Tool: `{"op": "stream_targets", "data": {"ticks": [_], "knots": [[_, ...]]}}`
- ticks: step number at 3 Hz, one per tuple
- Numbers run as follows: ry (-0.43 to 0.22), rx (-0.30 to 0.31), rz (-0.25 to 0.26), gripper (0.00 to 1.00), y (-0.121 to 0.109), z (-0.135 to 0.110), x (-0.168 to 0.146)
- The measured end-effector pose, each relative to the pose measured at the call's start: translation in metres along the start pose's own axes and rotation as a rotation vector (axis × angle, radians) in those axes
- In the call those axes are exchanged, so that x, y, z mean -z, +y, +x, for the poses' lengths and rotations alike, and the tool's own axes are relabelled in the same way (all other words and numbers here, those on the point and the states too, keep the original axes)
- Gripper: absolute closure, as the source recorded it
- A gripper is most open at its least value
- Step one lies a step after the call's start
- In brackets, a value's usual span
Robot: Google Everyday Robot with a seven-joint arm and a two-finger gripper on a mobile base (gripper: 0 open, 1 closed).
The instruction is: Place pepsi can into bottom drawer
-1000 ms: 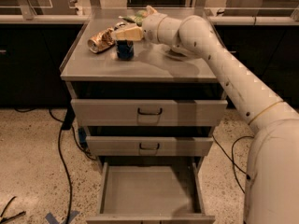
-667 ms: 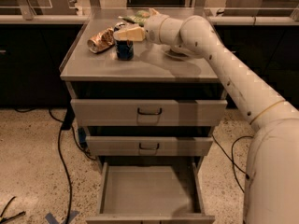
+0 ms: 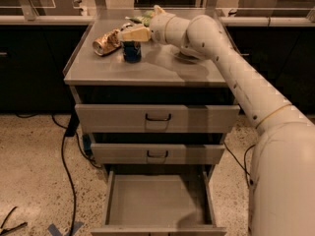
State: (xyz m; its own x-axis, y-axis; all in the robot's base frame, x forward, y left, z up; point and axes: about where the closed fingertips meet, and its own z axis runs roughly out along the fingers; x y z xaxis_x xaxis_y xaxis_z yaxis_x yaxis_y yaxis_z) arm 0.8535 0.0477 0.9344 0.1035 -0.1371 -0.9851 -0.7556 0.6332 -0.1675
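**A:** Where is the small dark blue pepsi can (image 3: 132,52) with the silver top to be found?

**B:** It is seen standing upright on the flat grey metal cabinet top (image 3: 162,69), towards the rear left of the view. It is not yet lifted.

**A:** What is found around it?

**B:** The cream-coloured gripper (image 3: 134,34) is held right at the can's top, carried in from the right on the white jointed arm (image 3: 221,53). How far it is opened, and whether the can is gripped, cannot be told. A crushed gold can (image 3: 105,43) is laid on its side just beside the blue one.

**A:** How much is done?

**B:** The wide, shallow grey bottom drawer (image 3: 156,200) is already pulled out, with no can seen in it. The two upper grey drawers (image 3: 157,118) with dark handles are shut. Grasping is judged to be the step in hand. Lifting, lowering and releasing are left.
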Motion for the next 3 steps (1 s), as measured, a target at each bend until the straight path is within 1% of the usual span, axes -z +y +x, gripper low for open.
{"op": "stream_targets", "data": {"ticks": [1, 2, 3], "knots": [[-0.035, 0.044, -0.026, 0.0, -0.0102, -0.0075, -0.0257], [-0.035, 0.044, -0.026, 0.0, -0.0102, -0.0075, -0.0257], [-0.01, 0.017, -0.014, 0.0, -0.0088, -0.0025, -0.0227]]}}
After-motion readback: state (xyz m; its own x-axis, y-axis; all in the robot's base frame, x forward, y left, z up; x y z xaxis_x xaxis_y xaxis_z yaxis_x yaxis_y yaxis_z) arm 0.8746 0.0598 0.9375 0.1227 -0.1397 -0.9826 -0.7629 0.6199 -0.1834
